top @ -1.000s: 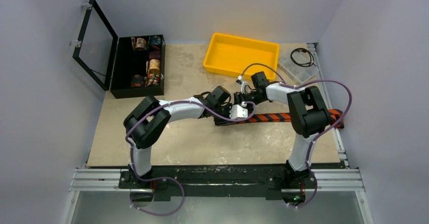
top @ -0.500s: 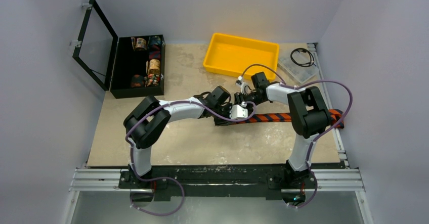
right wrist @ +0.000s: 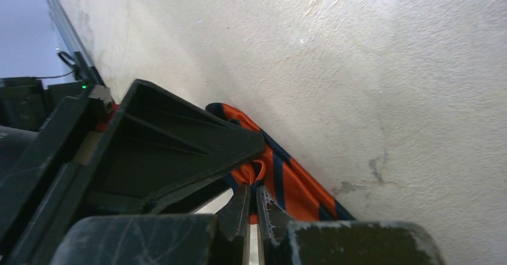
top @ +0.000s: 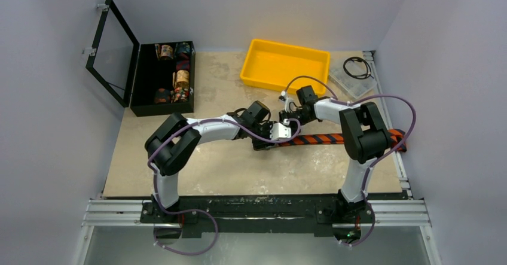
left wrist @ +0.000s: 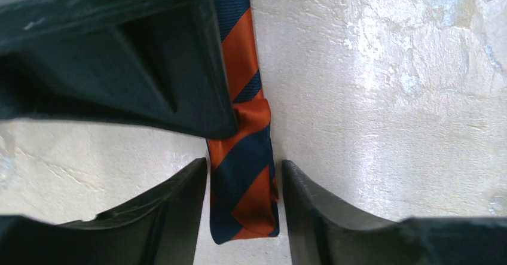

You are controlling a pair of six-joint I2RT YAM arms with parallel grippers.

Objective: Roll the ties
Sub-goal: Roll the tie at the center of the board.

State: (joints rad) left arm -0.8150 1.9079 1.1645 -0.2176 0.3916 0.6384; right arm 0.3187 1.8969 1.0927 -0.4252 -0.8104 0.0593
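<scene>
Tie point(top: 323, 138) stretches sideways, nearer than the yellow tray point(top: 284, 64), fold leftward; left pincer point(left wrist: 244, 178) straddles it, apart; right pincer point(right wrist: 251, 200) clamps the fold.

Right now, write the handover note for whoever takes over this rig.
Left claw: open, fingers on either side of the folded end of the tie.
Right claw: shut, apparently pinching that fold.
Tie: the rest lies flat on the table, stretching right past the right arm.
Done: only the first fold at the end.
Left: roll up the rest of its length.
</scene>
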